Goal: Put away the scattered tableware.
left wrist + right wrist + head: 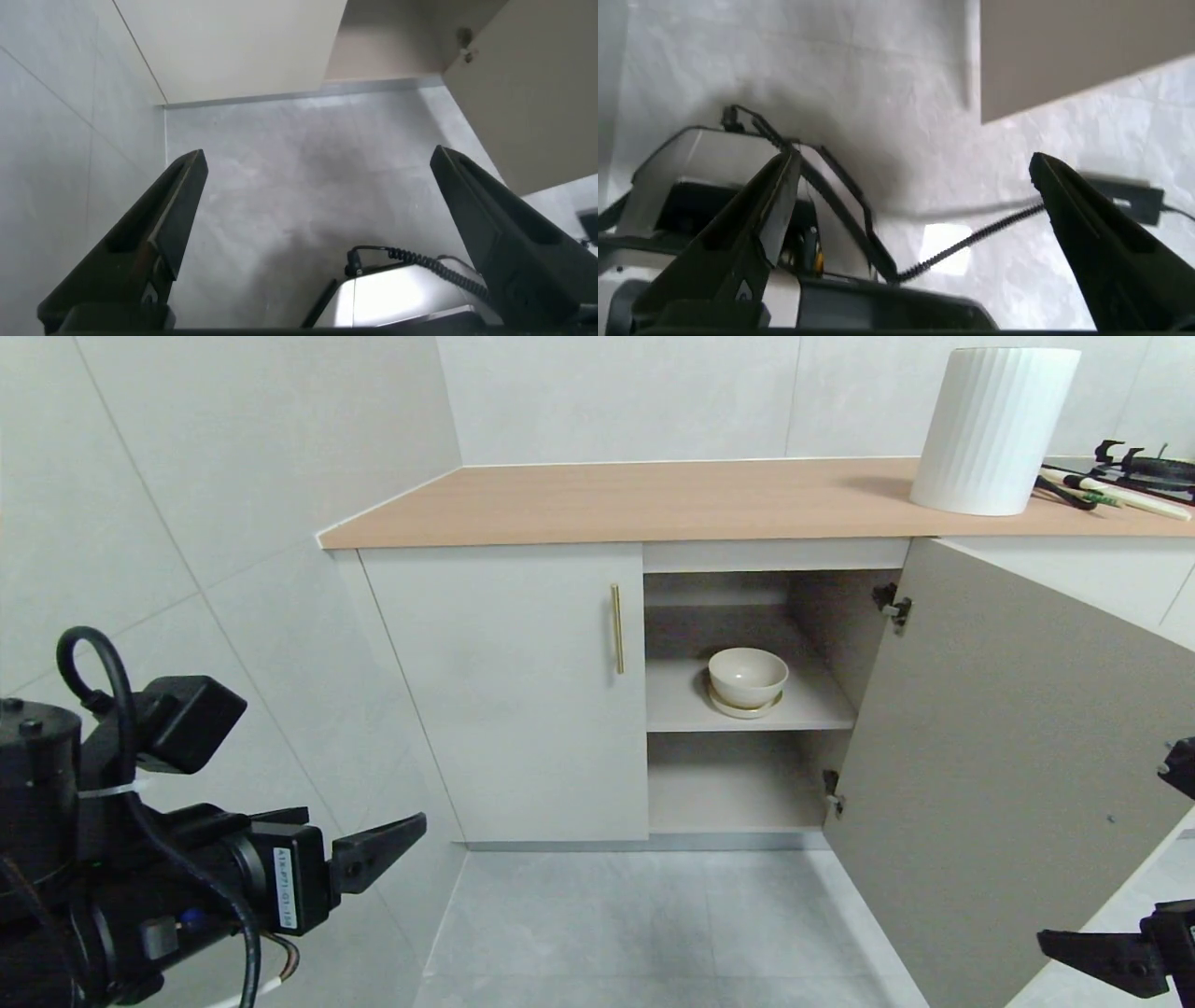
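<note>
A cream bowl (747, 676) sits on a small plate (744, 710) on the middle shelf (686, 707) of the open cabinet. My left gripper (397, 838) hangs low at the left, well short of the cabinet and above the floor. In the left wrist view the left gripper (318, 159) is open and holds nothing. At the lower right, beside the open door, my right gripper (1074, 947) is also low. The right wrist view shows the right gripper (915, 161) open and holding nothing.
The right cabinet door (1008, 756) stands swung out towards me. The left door (523, 691) is closed and has a gold handle (617, 628). On the wooden counter (653, 499) stand a white ribbed container (993, 429) and some utensils (1120, 490). A tiled wall bounds the left.
</note>
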### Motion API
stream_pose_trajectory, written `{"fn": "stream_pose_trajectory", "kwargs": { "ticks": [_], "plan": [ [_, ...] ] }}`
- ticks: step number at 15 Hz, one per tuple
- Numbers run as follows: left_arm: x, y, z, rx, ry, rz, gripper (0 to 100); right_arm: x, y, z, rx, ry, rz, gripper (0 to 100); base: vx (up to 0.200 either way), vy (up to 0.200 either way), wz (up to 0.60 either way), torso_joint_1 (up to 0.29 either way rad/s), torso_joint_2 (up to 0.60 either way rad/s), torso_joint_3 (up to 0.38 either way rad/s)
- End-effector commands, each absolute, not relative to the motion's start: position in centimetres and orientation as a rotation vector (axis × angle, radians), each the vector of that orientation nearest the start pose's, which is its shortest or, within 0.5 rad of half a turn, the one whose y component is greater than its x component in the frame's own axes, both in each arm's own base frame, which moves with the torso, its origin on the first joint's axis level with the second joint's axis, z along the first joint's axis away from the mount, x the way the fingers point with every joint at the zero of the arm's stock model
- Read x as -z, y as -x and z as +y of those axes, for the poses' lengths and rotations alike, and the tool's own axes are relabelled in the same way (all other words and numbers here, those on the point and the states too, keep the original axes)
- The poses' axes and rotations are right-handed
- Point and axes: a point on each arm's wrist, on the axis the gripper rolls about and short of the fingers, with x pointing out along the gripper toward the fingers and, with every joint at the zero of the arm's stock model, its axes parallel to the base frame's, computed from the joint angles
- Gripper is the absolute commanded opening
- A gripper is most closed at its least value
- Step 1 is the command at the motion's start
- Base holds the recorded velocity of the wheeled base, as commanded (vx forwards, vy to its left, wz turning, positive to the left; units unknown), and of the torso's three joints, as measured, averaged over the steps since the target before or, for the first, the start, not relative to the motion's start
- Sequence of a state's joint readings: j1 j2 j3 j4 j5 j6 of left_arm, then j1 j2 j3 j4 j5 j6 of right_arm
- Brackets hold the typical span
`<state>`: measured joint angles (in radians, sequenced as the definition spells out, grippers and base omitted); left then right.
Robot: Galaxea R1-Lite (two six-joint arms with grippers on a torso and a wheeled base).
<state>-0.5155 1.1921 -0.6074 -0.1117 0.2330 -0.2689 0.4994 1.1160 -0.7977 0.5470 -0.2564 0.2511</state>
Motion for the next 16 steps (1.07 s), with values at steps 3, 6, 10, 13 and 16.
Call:
{"fn": "stream_pose_trajectory", "kwargs": {
  "ticks": [3,6,10,13,16],
  "plan": [
    [-19.8,-14.9,-7.8,0.214,0.088,0.48,100,-21.2,-11.0,5.1,-0.094,0.103,0.893,100,0.0,-0.2,0.0,-0.007,0.0,0.004],
    [-19.8,-14.9,-7.8,0.214,0.088,0.48,100,-21.0,-10.9,5.0,-0.088,0.114,0.918,100,0.0,-0.2,0.0,0.002,0.0,0.004],
    [-19.8,-14.9,-7.8,0.214,0.089,0.478,100,-21.0,-10.9,4.8,-0.066,0.123,0.958,100,0.0,-0.2,0.0,-0.001,0.0,0.004],
    [-19.7,-14.9,-7.8,0.215,0.088,0.481,100,-21.5,-12.1,3.3,0.063,0.059,0.957,100,0.0,-0.067,0.0,0.002,0.0,-0.001],
    [-19.7,-14.8,-7.8,0.216,0.088,0.483,100,-22.4,-13.4,1.4,0.212,-0.018,0.933,100,0.0,0.0,0.0,0.0,0.0,0.0]
  ]
}}
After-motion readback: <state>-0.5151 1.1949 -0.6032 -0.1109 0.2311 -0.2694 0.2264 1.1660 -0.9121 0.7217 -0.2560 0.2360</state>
